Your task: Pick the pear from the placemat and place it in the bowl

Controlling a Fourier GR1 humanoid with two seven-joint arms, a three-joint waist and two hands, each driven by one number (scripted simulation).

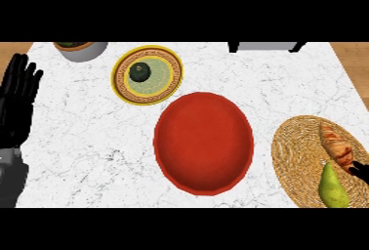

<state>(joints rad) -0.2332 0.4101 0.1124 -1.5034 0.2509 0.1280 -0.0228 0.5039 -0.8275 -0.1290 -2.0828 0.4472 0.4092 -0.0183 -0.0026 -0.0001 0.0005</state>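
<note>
A green pear (332,187) lies on a round woven placemat (299,156) at the right of the marble counter, stem end pointing away from me. A large red bowl (204,142) sits in the middle of the counter, left of the placemat. Only the fingertips of my right hand (359,171) show at the right edge, just right of the pear and above the mat. My left hand (19,100) rests open at the left edge, fingers straight and pointing up.
A croissant (336,145) lies on the placemat behind the pear. A yellow-rimmed plate (167,78) holding a dark avocado (140,72) stands behind the bowl. A grey pot (81,49) is at the back left, a dark object (264,46) at the back edge.
</note>
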